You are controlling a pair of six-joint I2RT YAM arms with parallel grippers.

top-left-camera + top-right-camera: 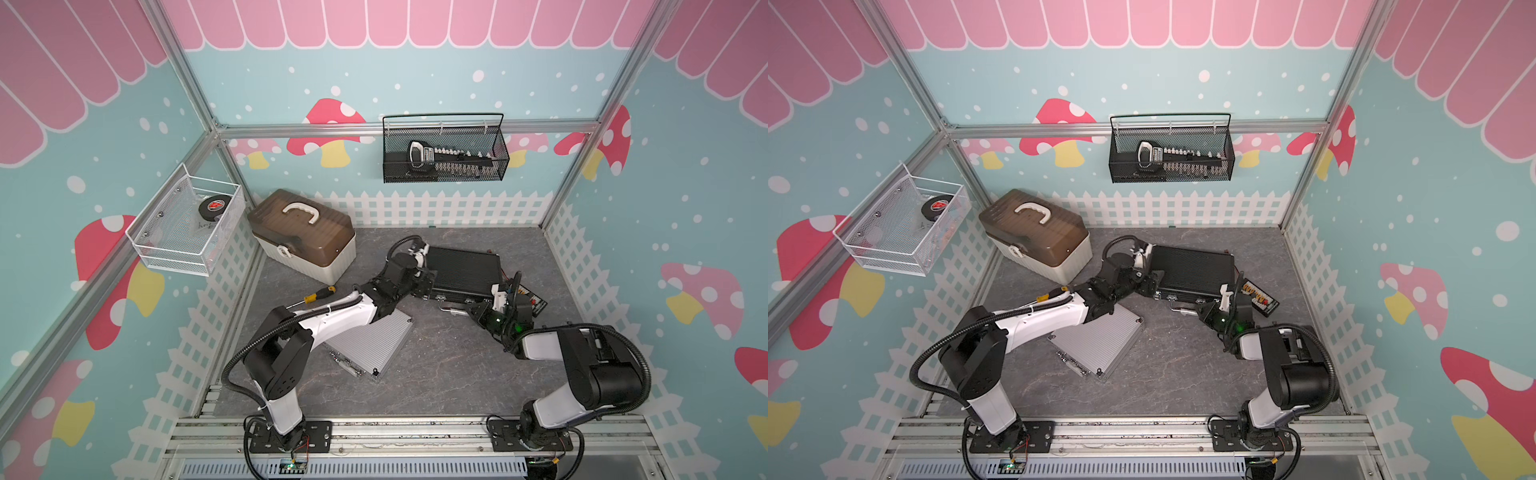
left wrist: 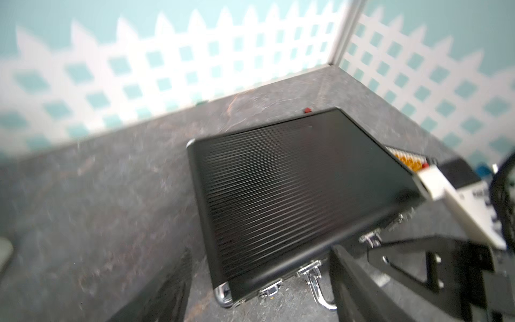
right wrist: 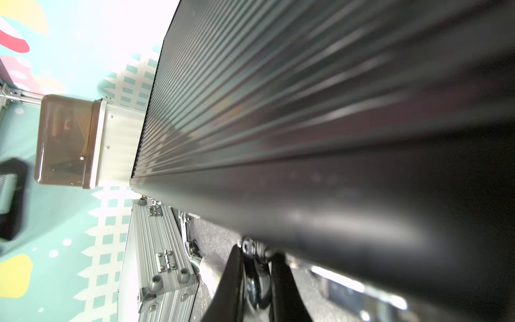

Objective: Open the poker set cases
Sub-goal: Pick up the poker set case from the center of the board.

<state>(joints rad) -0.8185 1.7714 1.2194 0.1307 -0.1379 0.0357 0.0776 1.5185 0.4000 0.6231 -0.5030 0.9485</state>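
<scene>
The right end effector [image 3: 256,252] is closed at the chrome-fitted front of the flat, ribbed black case [image 1: 465,266]; the left end effector [image 1: 424,279] is held open at its corner.

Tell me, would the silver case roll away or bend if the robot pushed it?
Probably not roll: the silver case lies flat on the table, so it would likely slide. Its ribbed, metal-looking shell suggests it stays stiff, not bendy. The handle on its edge might flop loosely.
</scene>
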